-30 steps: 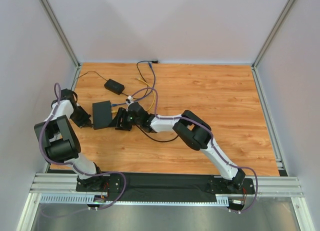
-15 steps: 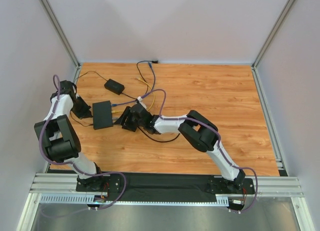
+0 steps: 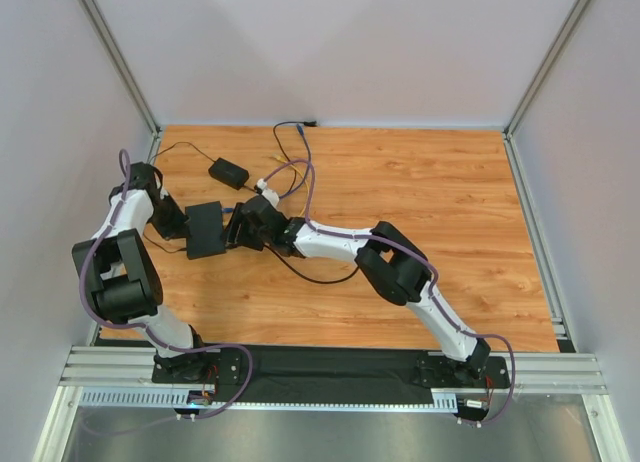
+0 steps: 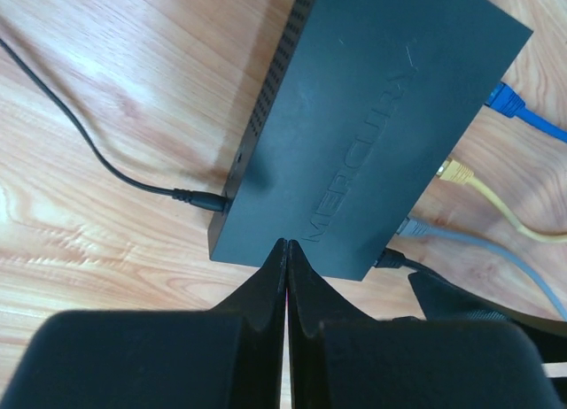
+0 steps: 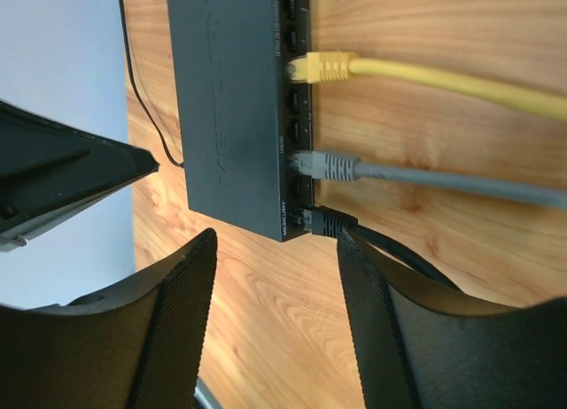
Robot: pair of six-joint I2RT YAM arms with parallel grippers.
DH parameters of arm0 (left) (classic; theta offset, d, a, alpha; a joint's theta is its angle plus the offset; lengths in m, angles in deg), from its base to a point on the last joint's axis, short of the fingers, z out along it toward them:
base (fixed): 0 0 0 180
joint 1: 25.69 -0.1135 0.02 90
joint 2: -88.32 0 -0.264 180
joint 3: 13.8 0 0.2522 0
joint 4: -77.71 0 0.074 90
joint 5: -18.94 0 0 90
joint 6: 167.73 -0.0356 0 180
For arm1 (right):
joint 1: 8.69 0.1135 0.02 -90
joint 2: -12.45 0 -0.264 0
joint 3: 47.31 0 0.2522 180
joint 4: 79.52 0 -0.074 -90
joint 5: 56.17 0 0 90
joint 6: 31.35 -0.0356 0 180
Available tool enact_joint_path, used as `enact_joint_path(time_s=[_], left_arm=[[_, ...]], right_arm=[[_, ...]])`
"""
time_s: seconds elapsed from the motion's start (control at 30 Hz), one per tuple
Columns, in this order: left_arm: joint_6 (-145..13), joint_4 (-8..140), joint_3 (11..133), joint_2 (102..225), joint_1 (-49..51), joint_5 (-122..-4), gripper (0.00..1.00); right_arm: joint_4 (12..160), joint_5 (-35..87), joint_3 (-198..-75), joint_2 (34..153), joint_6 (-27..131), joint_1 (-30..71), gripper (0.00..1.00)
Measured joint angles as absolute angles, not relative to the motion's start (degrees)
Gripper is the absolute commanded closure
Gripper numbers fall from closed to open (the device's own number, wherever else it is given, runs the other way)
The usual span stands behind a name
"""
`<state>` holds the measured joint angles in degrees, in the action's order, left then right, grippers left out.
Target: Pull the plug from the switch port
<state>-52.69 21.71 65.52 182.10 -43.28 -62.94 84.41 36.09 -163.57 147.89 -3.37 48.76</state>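
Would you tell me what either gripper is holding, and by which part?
Nothing is held: the right gripper is open at the black plug; the left gripper is shut, empty, by the switch.

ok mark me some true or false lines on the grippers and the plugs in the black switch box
1. The left gripper is shut. True.
2. The yellow cable plug sits in a port of the flat matte-black switch box. True.
3. The right gripper is shut on the yellow cable plug. False: it is open, its fingertips near the black cable plug.
4. The grey cable plug lies loose, out of the switch box. False: it sits in a port.
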Motion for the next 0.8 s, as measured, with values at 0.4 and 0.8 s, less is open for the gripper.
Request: enact_joint_path(time_s=[0.4,0.8], left_arm=[[-54.05,22.48,64.56,182.25,-43.02,-61.32,1.0],[-55.8,19.55,66.06,182.12,-40.7,-68.77,1.0]], right_arm=[[84.85,35.94,-155.66,142.34,1.57,51.73,0.34],[91.52,39.94,-152.75,141.66,-12.95,54.16,0.48]])
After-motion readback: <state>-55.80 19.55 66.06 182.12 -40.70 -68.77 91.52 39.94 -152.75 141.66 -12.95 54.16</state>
